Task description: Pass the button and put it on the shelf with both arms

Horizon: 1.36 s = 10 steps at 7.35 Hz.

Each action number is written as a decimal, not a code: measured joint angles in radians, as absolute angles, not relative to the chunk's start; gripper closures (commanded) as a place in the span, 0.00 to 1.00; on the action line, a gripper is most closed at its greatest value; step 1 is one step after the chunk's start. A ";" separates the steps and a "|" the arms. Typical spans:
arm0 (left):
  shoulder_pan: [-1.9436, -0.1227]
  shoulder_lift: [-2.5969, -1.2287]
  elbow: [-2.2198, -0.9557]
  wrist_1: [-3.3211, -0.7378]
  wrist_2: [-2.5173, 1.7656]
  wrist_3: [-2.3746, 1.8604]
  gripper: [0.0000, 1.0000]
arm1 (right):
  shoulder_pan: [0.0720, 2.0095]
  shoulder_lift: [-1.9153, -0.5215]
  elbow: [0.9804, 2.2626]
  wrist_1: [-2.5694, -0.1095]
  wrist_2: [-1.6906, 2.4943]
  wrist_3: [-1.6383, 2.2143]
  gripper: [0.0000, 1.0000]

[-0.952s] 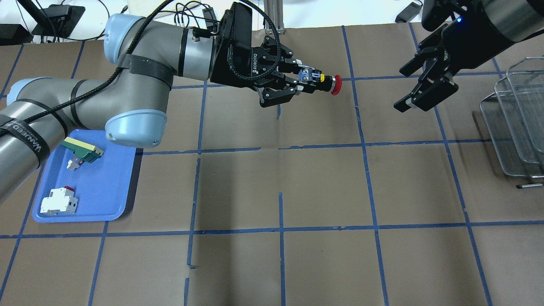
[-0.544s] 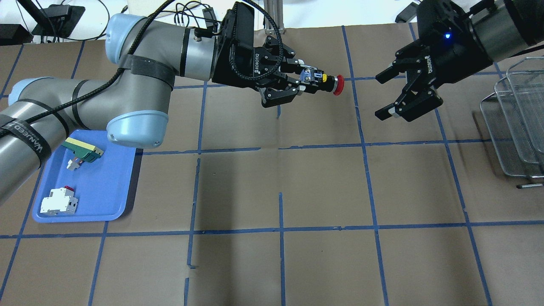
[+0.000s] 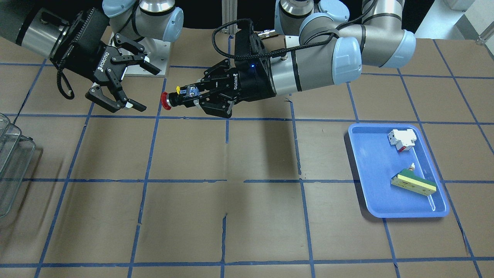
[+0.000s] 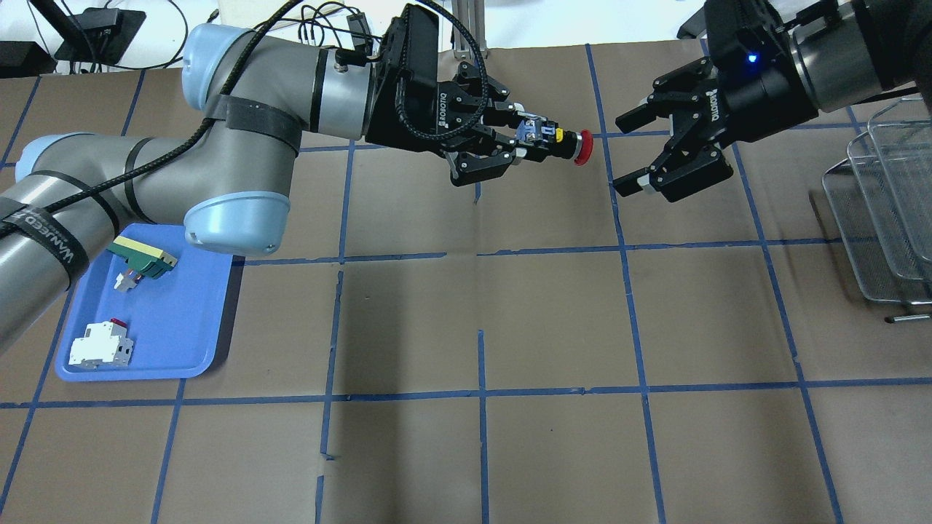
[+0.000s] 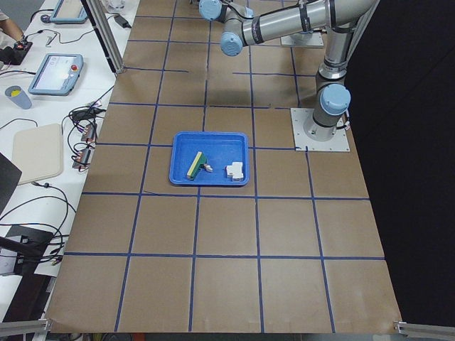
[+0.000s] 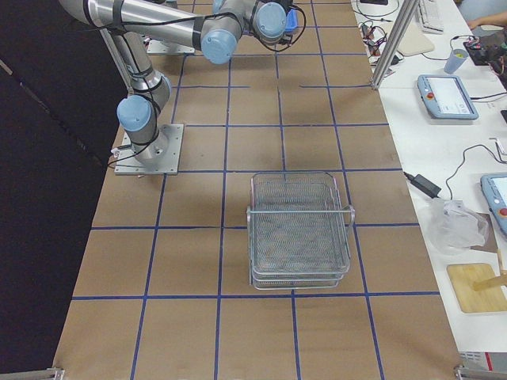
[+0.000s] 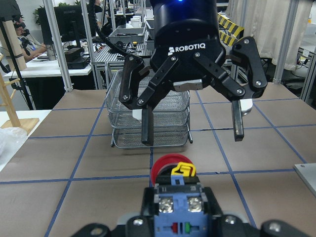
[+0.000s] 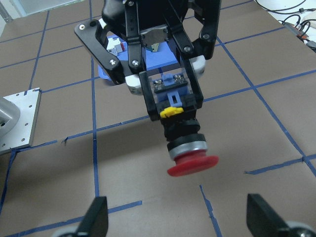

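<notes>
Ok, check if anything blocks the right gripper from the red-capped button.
Nothing visible does. The right gripper, jaws open, faces the red-capped black push-button held by the left gripper, with only air between.

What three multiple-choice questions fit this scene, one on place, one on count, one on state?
1. The button is held by: A the left gripper; B the right gripper; C nothing.
2. Parts lying in the blue tray: A one; B two; C three.
3. The right gripper is: A open; B shut on the button; C shut empty.
Answers: 1 A, it clamps the button's body. 2 B, a yellow-green block and a white switch block. 3 A, its jaws stand spread, clear of the button.
</notes>
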<state>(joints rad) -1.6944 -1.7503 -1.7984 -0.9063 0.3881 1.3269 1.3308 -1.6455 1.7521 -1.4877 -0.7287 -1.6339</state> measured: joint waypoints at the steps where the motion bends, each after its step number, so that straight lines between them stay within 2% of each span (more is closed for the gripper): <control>1: -1.695 -1.751 -1.799 -0.903 0.388 1.327 1.00 | 1.338 -1.645 1.752 -1.488 -0.712 -1.633 0.00; 10: -1.751 -1.701 -1.801 -0.892 0.391 1.209 1.00 | 1.393 -1.640 1.748 -1.548 -0.703 -1.599 0.01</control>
